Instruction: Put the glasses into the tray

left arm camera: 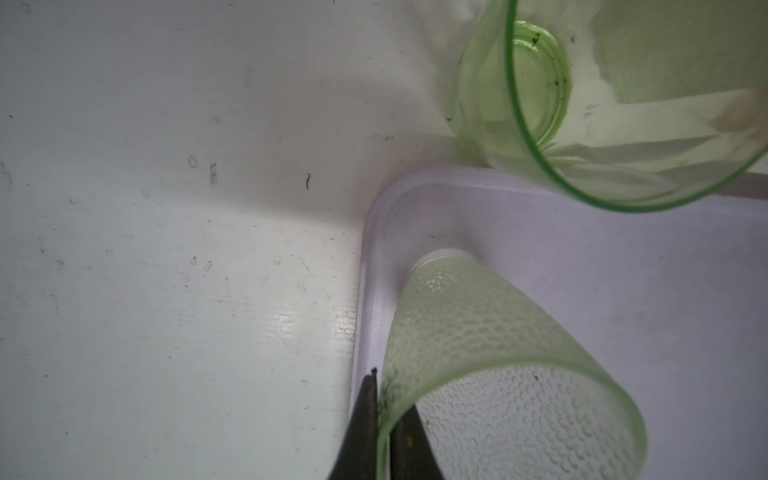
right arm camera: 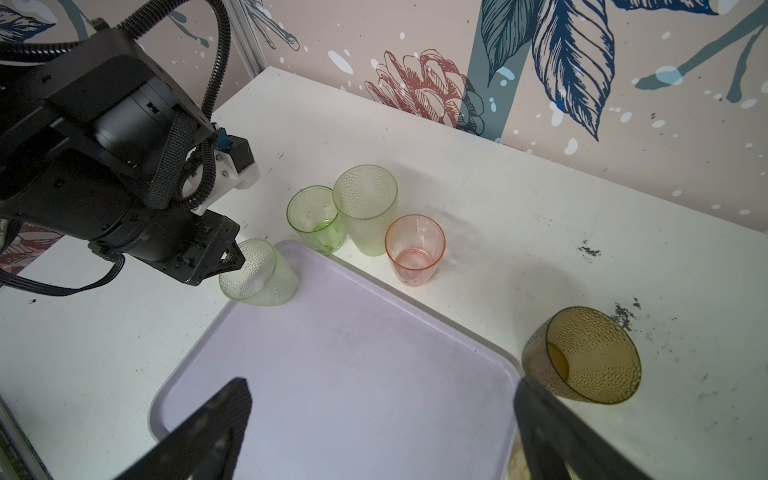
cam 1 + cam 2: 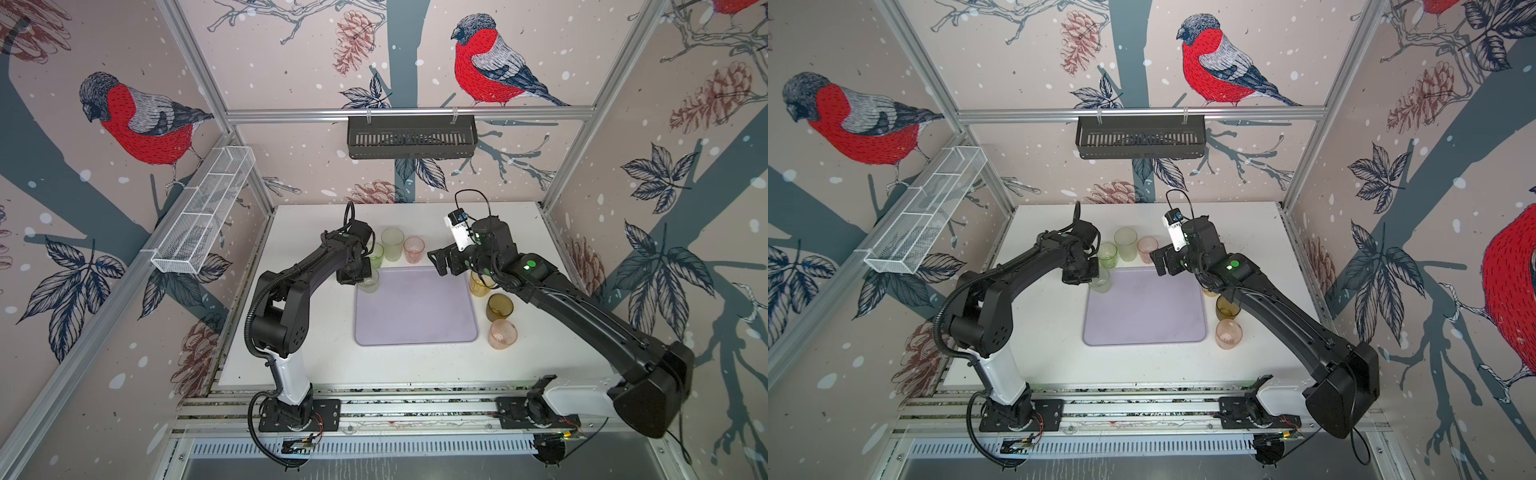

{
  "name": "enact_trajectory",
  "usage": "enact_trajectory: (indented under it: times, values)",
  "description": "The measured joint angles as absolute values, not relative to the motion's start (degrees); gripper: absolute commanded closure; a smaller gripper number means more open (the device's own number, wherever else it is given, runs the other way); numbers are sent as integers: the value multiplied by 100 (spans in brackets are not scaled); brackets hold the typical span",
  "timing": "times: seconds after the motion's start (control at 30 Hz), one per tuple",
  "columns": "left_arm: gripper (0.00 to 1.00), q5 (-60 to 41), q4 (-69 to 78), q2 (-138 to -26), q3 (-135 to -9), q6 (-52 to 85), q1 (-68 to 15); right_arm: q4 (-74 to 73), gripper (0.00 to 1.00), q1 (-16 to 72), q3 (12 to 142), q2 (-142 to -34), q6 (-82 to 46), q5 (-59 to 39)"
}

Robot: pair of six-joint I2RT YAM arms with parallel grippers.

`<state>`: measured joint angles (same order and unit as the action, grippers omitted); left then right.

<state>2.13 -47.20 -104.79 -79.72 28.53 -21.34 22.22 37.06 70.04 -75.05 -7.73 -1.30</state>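
The lavender tray (image 3: 415,316) (image 3: 1144,316) lies mid-table. My left gripper (image 3: 357,276) (image 1: 388,399) is shut on the rim of a pale green dimpled glass (image 3: 369,286) (image 1: 490,345) (image 2: 259,274). That glass leans, with its base in the tray's far left corner. My right gripper (image 3: 436,259) (image 2: 382,386) hangs open and empty over the tray's far right corner. Behind the tray stand a clear green glass (image 3: 376,254), a taller frosted green glass (image 3: 392,243) and a pink glass (image 3: 414,249). To the tray's right stand an amber glass (image 3: 480,286) (image 2: 582,353), half hidden by my right arm, a dark amber glass (image 3: 500,307) and a pink glass (image 3: 503,334).
A black slotted basket (image 3: 411,137) hangs on the back wall. A white mesh basket (image 3: 203,216) is fixed to the left wall. The white table (image 3: 311,353) is walled on three sides. The clear green glass (image 1: 582,104) stands close beside the held one.
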Motion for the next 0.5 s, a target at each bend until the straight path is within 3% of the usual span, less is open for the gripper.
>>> enact_trajectory:
  times: [0.5]
  values:
    - [98,222,-4722,-10532,-8040,2849,-2143,2222,0,3699,7050,-7505,-770,-130]
